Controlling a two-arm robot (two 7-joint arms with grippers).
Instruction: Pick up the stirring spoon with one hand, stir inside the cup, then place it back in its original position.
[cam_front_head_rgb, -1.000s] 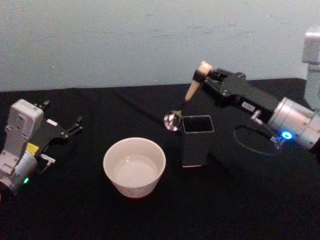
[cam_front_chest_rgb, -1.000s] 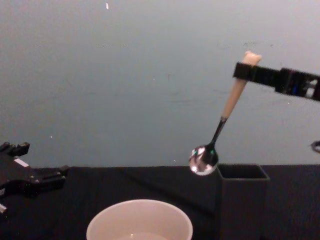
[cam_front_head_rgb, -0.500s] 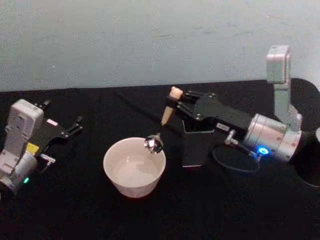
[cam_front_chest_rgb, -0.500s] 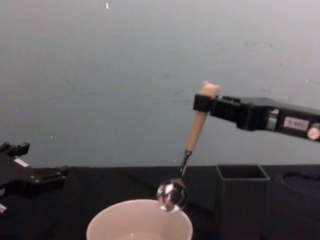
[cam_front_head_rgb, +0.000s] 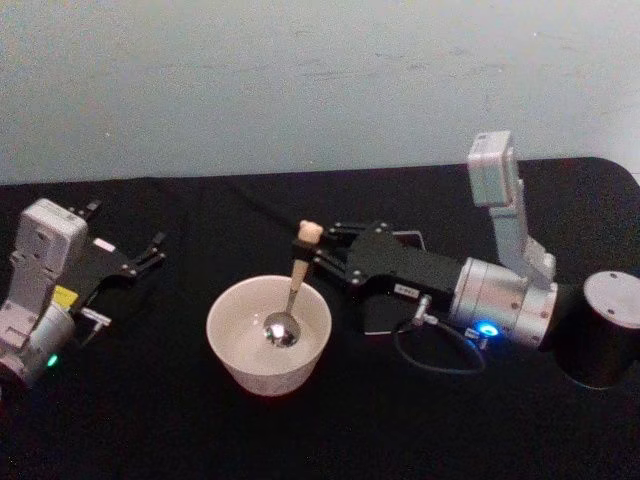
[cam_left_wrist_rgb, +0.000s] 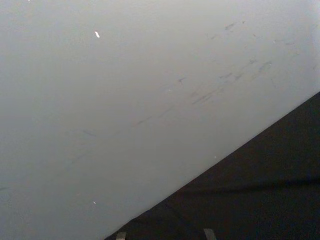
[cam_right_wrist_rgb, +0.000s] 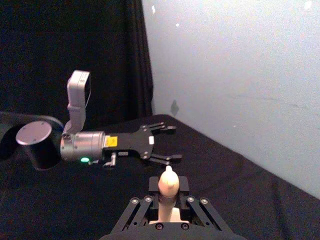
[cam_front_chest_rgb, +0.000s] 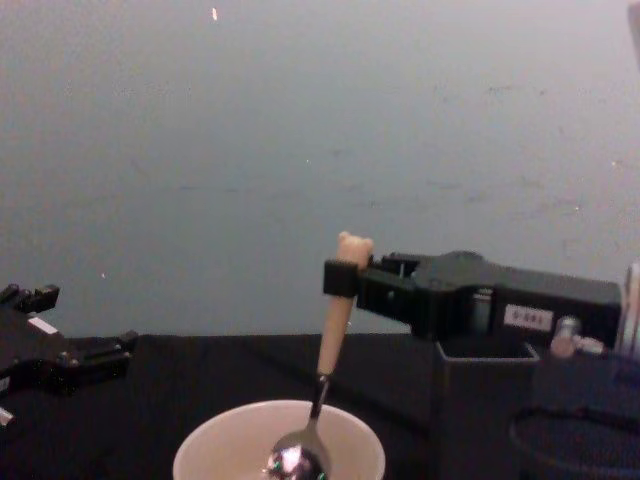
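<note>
In the cup (cam_front_head_rgb: 264, 373) stands the stirring spoon (cam_front_head_rgb: 293, 290), clamped by right claw (cam_front_head_rgb: 304, 247); left claw (cam_right_wrist_rgb: 175, 144) apart, holder (cam_front_chest_rgb: 478, 410) half-hidden.

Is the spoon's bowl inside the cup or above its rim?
Inside: the stirring spoon, gripped by the right end effector, has its bowl below the rim of the cup.

**Table layout, L to R**

Left gripper (cam_front_head_rgb: 150, 250) sitting at far L of table (cam_front_head_rgb: 150, 420), well apart from cup (cam_front_head_rgb: 232, 345). Cup standing centre-front. Stirring spoon (cam_front_head_rgb: 295, 280) standing near upright in cup, bowl end down inside. Right gripper (cam_front_head_rgb: 312, 252) reaching in from R, clamping handle above the rim. Square holder (cam_front_chest_rgb: 485, 410) standing just R of cup, under R arm.
</note>
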